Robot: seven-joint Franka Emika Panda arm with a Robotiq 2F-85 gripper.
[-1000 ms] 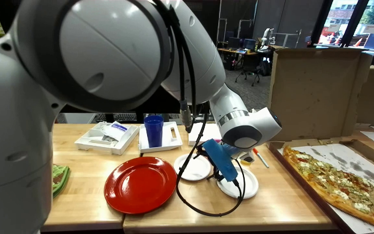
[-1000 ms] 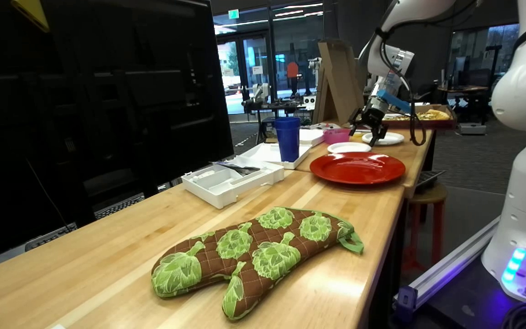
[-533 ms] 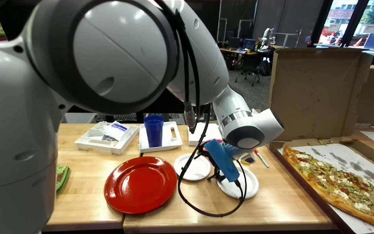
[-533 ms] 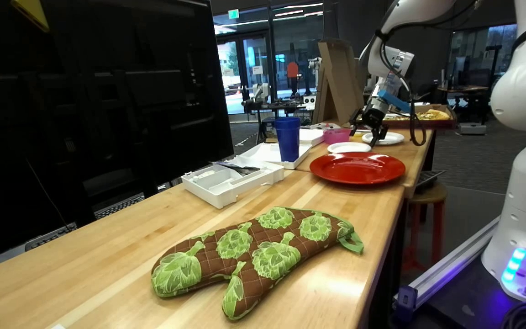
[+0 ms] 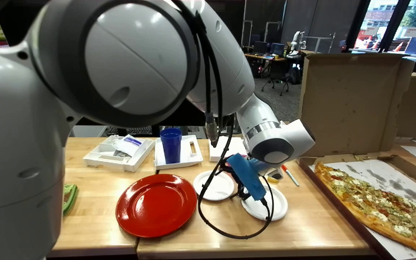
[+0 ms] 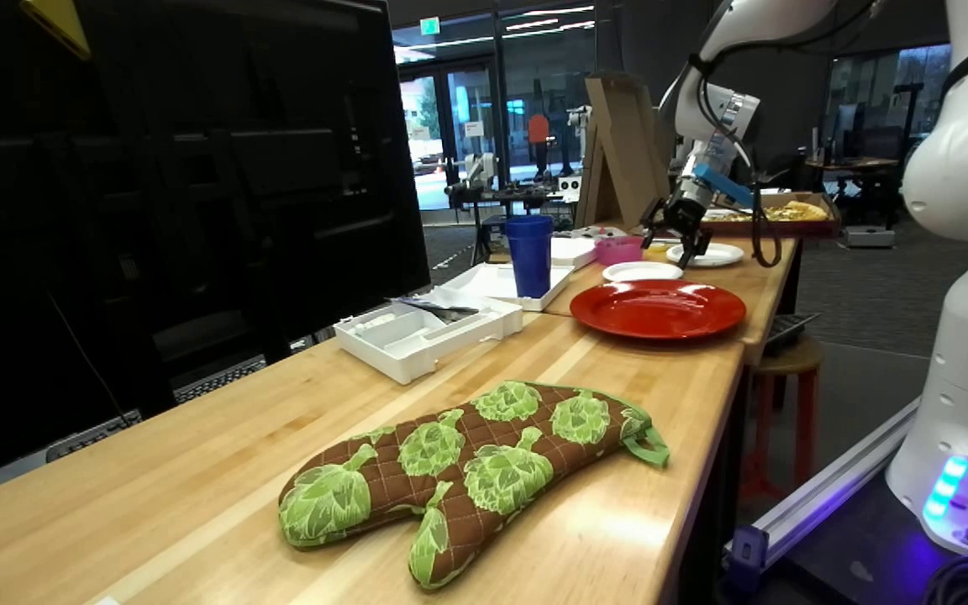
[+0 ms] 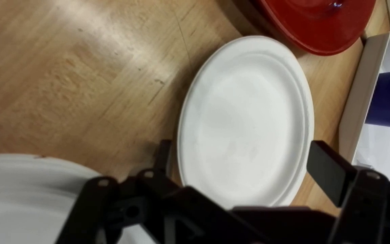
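My gripper (image 7: 240, 152) is open, its two black fingers spread wide and nothing between them. Beneath and ahead of it, in the wrist view, lies a small white plate (image 7: 242, 125), bare, its sides framed by the fingertips. A second white plate (image 7: 25, 203) shows at the lower left, partly behind the gripper. In an exterior view the gripper (image 5: 226, 185) hangs over the table near both white plates, partly hidden by its blue attachment (image 5: 246, 177). A large red plate (image 5: 155, 206) sits beside the nearer white plate (image 5: 217, 189). Whether a fingertip touches anything, I cannot tell.
An open box with pizza (image 5: 377, 206) stands beside the plates. A blue cup (image 5: 172, 146) is in a white tray (image 5: 190, 159), with a white organiser (image 6: 404, 344) alongside. A pink bowl (image 6: 618, 249), a marker (image 5: 291, 176) and an artichoke-print oven mitt (image 6: 467, 470) also lie on the table.
The arm's upper links have swung slightly to the right in an exterior view. The gripper has barely shifted and stays open; the plates and other objects have not moved.
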